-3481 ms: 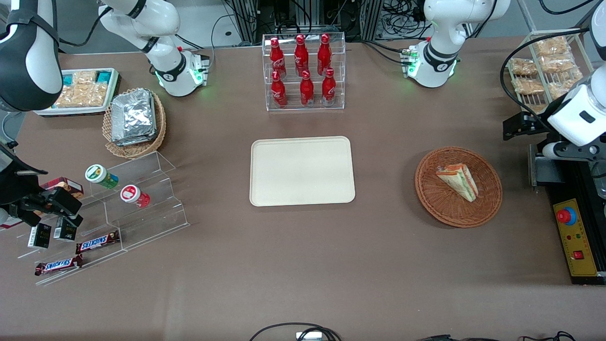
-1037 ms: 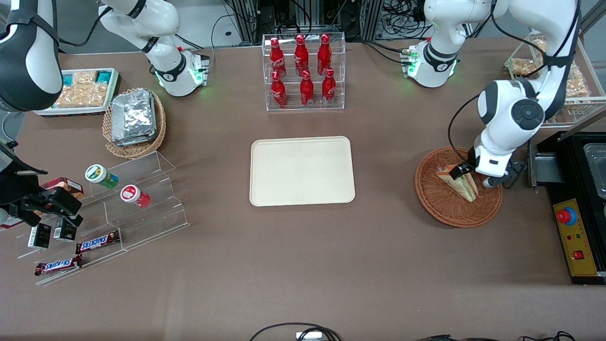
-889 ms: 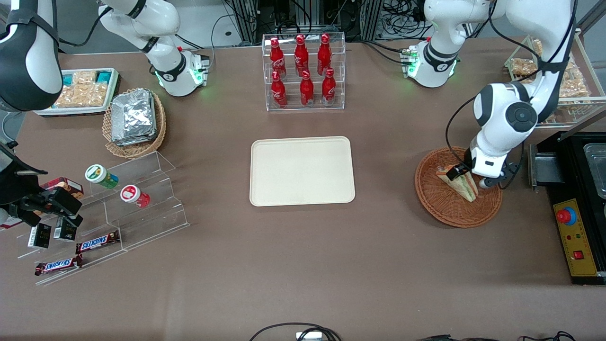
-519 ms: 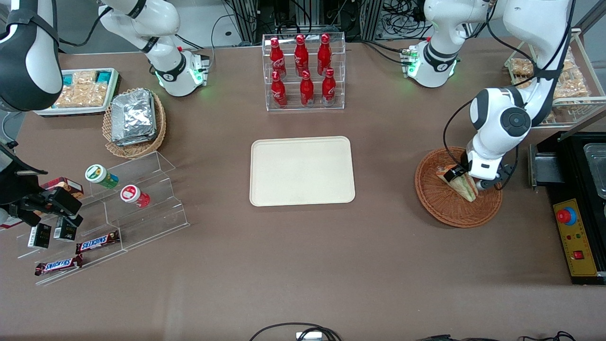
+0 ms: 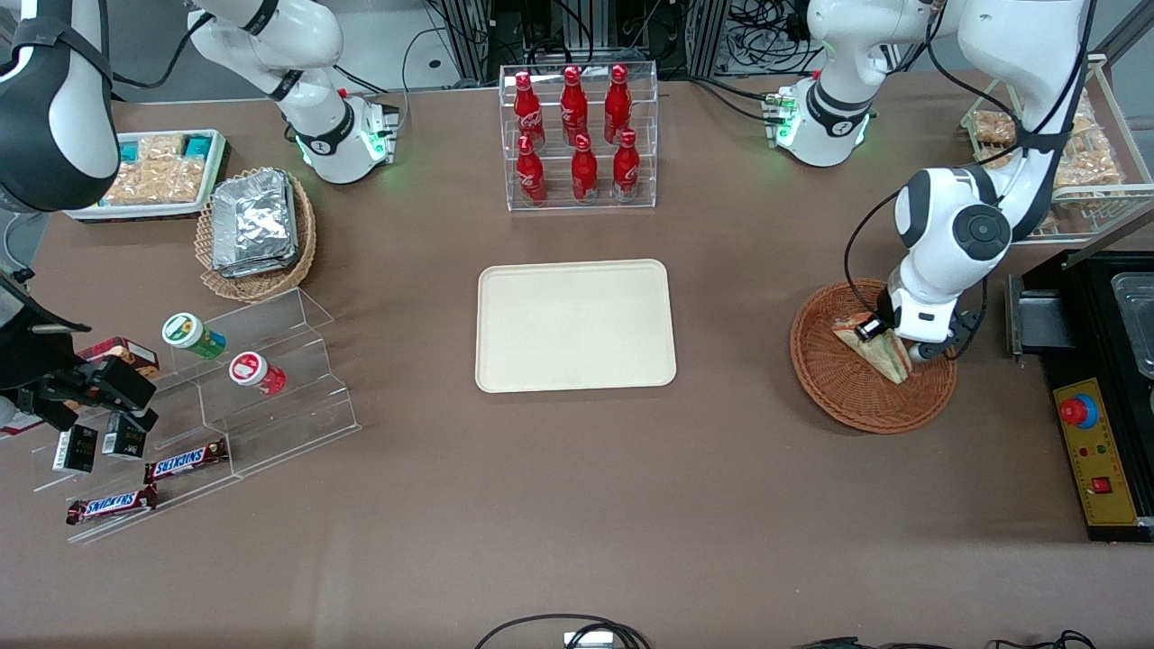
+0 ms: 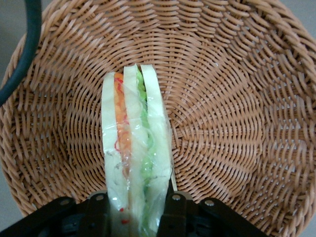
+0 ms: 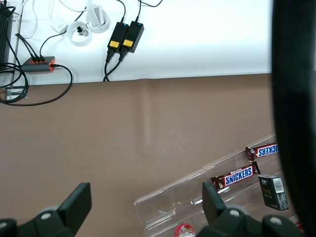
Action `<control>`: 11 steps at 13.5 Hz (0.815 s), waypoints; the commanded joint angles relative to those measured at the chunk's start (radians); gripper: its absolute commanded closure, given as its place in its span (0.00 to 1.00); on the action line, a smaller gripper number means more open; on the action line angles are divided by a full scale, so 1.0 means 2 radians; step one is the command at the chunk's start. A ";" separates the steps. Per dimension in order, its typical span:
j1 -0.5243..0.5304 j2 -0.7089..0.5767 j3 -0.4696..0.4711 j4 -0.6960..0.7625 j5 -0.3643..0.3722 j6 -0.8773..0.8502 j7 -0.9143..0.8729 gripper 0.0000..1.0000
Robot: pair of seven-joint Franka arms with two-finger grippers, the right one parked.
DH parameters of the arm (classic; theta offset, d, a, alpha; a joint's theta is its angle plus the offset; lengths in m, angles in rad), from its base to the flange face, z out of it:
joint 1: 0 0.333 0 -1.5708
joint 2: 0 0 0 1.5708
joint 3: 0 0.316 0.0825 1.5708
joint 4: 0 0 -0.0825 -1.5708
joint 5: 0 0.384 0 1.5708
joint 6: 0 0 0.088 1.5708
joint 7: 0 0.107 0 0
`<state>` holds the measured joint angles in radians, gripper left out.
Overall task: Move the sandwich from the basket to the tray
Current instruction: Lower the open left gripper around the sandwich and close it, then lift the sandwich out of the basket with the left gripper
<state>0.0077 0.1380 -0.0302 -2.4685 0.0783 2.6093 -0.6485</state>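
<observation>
Currently: one sandwich (image 6: pixel 134 158), standing on edge in one reddish-brown basket (image 5: pixel 843 397) toward the working arm's end of the table. Gripper (image 6: pixel 136 210) down in the basket, one finger (image 6: pixel 98 213) against each bread face, pinching the wedge. Handling, as judged: light, soft, slippery in its wrap; hold across the bread faces, gently. One cream tray (image 5: pixel 505 361) at table centre, bare. Six red bottles (image 5: pixel 574 135) in a clear rack farther back.

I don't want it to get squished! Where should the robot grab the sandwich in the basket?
Probably on its two flat bread faces, coming straight down from above. The sandwich stands on edge in the basket, filling layers facing up, so the bread sides are free. The tool already straddles its wide end that way.
</observation>
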 commanded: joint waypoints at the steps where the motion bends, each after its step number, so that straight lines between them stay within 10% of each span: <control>1: 0.002 -0.034 -0.001 0.018 0.009 -0.049 -0.004 1.00; 11: -0.010 -0.054 -0.088 0.216 0.005 -0.298 0.016 1.00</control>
<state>-0.0086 0.0114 -0.1554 -2.0799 0.0878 2.0474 -0.6045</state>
